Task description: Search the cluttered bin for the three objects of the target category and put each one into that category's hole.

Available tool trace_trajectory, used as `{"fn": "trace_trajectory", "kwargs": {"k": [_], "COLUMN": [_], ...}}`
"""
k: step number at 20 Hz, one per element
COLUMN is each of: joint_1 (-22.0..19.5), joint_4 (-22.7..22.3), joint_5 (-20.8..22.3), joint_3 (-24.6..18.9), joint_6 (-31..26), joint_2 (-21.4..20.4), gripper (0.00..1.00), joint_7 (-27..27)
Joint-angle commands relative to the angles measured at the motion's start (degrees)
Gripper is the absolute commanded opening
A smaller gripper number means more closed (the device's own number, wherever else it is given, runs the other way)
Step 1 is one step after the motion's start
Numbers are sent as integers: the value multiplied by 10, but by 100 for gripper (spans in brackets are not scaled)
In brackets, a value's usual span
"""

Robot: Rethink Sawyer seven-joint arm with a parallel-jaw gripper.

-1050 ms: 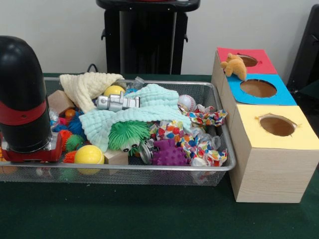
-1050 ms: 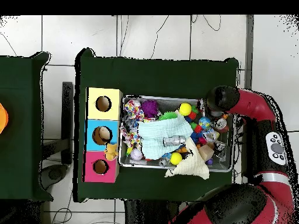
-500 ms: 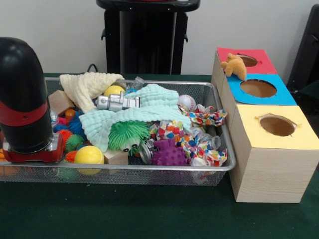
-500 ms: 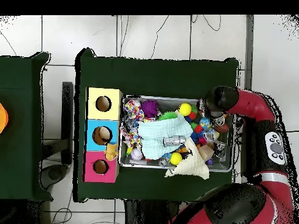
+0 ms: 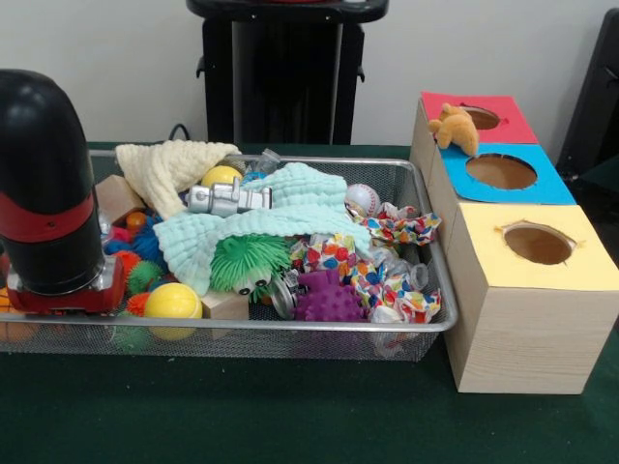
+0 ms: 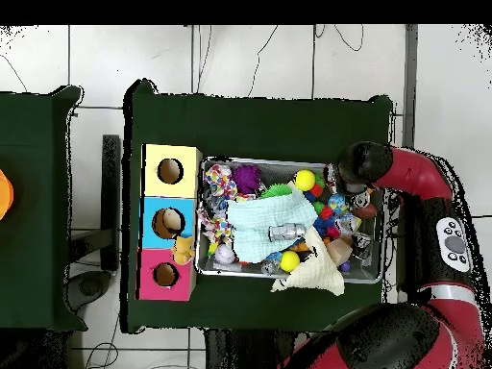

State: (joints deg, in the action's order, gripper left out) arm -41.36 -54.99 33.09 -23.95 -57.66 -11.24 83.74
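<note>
Red-black arm (image 5: 48, 193) over wire bin's (image 5: 426, 324) end, fingers' state unclear, yellow ball (image 5: 172, 302) beside.

— Where is the silver wire-mesh bin (image 5: 290, 333)?
— On the green cloth, heaped with toys and cloths.
— And the holes?
— Right of it: wooden box row (image 5: 522, 329), yellow nearest, blue, pink farthest, small tan plush (image 5: 455, 128) on top.

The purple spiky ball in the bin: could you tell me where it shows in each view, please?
Front view: purple spiky ball at the bin's near edge, right of centre, beside the green fuzzy toy.
Overhead view: purple spiky ball near the bin's top-left corner.
Shared landmark: the yellow-topped box stands closest to it in both.
</note>
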Motion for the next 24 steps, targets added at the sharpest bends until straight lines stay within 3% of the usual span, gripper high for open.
{"fn": "trace_trajectory", "kwargs": {"k": [1,6,19,24], "joint_1": [6,8,13,23], "joint_4": [-84,-98,-135,-175], "joint_5": [-4,-17,-28,-38], "joint_3": [-18,-21,-15,-3], "joint_6": [8,-17,-12,-8], "joint_2": [-50,-85,-123,-157], "gripper": [0,0,0,0], "joint_7": [-95,-90,-57,-20]}}
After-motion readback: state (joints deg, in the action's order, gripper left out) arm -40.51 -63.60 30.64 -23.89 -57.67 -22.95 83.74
